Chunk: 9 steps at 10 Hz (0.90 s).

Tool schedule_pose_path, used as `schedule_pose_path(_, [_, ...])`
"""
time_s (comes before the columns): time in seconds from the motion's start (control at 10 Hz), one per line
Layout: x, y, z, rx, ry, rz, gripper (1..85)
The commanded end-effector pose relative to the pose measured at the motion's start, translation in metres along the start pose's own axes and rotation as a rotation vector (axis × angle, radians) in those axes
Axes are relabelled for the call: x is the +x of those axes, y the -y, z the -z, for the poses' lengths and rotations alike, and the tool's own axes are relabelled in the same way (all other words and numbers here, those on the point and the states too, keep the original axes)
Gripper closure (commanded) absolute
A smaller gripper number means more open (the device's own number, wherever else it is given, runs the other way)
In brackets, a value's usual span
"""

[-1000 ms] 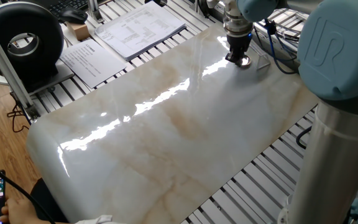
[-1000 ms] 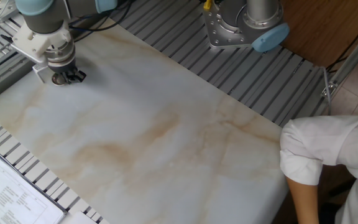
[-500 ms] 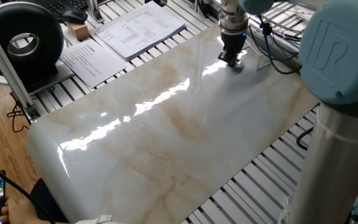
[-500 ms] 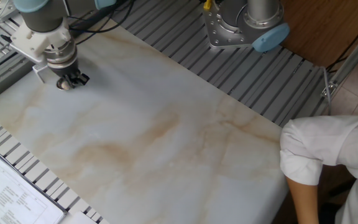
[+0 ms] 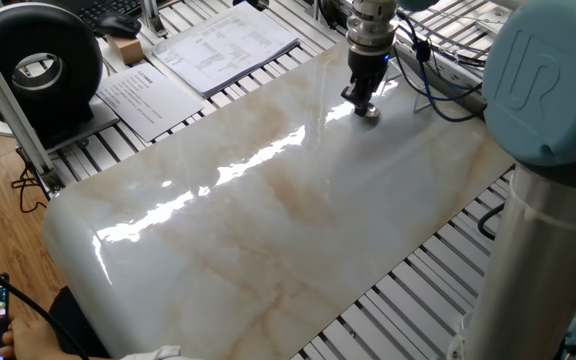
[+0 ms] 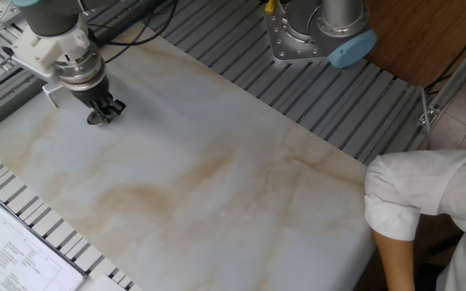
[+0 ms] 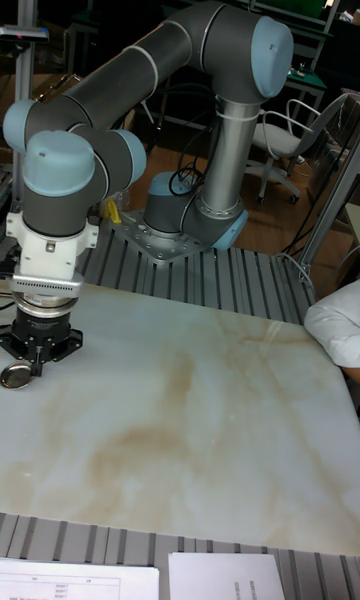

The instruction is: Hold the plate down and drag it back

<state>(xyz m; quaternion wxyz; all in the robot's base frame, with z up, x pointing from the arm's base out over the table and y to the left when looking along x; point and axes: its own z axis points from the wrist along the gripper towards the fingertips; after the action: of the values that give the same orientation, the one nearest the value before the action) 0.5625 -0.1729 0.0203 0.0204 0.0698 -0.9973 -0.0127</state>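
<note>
The plate (image 7: 15,374) is a tiny shiny silver disc lying flat on the marble slab (image 5: 268,210), near the slab's far corner. It also shows as a small bright disc (image 5: 369,113) just below the fingertips, and as a small disc (image 6: 97,119) at the dark fingers. My gripper (image 7: 40,352) points straight down over it, its tips nearly shut. One fingertip (image 7: 14,352) rests on the plate's top. Nothing is held between the jaws. In the other fixed view the gripper (image 6: 105,111) stands at the slab's upper left.
A clear plastic stand (image 6: 51,94) sits just behind the gripper. Papers (image 5: 230,45) and a black round device (image 5: 38,65) lie beyond the slab's edge. A person's white sleeve (image 6: 427,202) reaches in at the slab's other end. The arm's base (image 6: 318,32) stands on the slatted table.
The gripper has slid along the slab away from the clear stand, and the plate has moved with it under the fingertip.
</note>
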Motion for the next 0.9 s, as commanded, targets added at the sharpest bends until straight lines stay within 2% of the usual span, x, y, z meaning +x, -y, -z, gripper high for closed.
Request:
schedule_pose_path(0.0, [-0.006, -0.02, 0.004, -0.075, 0.02, -0.042, 84.7])
schedule_pose_path(0.1, [-0.008, -0.03, 0.01, -0.081, 0.02, -0.05, 84.7])
schedule_pose_path(0.3, [-0.006, -0.03, 0.013, -0.085, 0.023, -0.03, 84.7])
schedule_pose_path(0.4, [-0.008, -0.034, 0.013, -0.101, 0.028, -0.031, 84.7])
schedule_pose_path(0.7, [-0.011, -0.038, 0.014, -0.12, 0.036, -0.087, 84.7])
schedule_pose_path(0.8, [-0.012, -0.052, 0.015, -0.132, 0.038, -0.11, 84.7])
